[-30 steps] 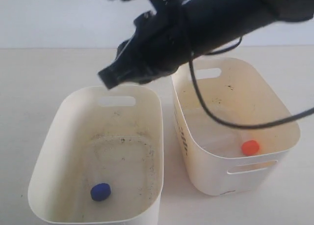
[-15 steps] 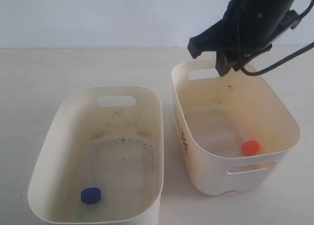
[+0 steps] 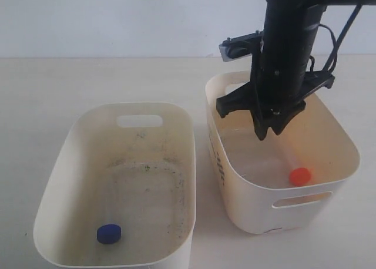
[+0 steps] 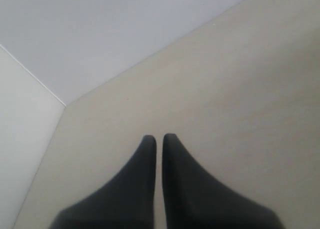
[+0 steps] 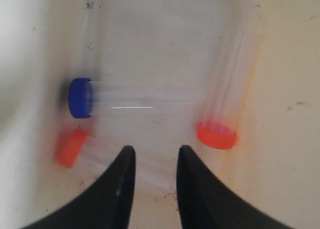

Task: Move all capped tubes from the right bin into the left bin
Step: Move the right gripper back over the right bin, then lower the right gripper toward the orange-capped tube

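Observation:
My right gripper (image 3: 264, 134) hangs open inside the right bin (image 3: 252, 204), jaws pointing down with nothing between them. In the right wrist view the gripper (image 5: 155, 150) is above the bin floor (image 5: 165, 49). Three capped tubes lie there: a blue-capped one (image 5: 80, 97), an orange-capped one (image 5: 72, 147) and another orange-capped one (image 5: 216, 135). The exterior view shows only one orange cap (image 3: 299, 175) in that bin. The speckled left bin (image 3: 82, 163) holds a blue-capped tube (image 3: 108, 234). My left gripper (image 4: 159, 137) is shut over bare tabletop, out of the exterior view.
The two bins stand side by side on a pale table (image 3: 59, 81), with a narrow gap between them. A black cable (image 3: 338, 40) loops off the right arm above the right bin. A white wall runs behind the table.
The right arm swung from above the left bin across to the right bin and lowered into it. The blue-capped tube in the left bin shifted slightly and settled.

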You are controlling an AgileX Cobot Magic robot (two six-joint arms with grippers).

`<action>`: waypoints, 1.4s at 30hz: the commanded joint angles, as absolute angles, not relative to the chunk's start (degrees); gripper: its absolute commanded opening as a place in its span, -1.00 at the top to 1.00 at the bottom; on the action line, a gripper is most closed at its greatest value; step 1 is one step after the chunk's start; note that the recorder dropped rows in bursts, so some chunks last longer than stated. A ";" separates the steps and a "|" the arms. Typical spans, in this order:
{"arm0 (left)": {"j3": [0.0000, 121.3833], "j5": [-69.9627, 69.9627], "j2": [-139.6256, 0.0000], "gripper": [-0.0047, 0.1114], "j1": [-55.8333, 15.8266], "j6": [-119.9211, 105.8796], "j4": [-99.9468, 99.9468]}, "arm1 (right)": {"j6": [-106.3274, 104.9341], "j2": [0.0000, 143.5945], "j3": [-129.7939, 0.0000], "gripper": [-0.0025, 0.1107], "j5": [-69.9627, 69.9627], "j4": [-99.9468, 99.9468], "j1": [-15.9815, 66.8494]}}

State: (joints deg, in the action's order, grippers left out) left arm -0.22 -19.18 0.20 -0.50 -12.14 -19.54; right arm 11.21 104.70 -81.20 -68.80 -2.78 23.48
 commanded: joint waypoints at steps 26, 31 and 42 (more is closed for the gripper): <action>0.00 -18.90 0.00 0.85 -0.56 -12.07 -19.38 | 16.59 108.04 -74.94 0.96 -60.29 -9.33 23.17; 0.00 -18.90 0.00 0.85 -0.56 -12.07 -19.38 | 17.86 108.04 -74.62 0.96 -60.20 -9.98 23.17; 0.00 -18.90 0.00 0.85 -0.56 -12.07 -19.38 | 16.98 108.04 -74.62 0.32 -57.10 -5.37 23.65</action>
State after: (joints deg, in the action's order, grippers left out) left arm -0.22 -19.18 0.20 -0.50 -12.14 -19.54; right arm 17.52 108.35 -74.79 -57.58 -5.53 23.48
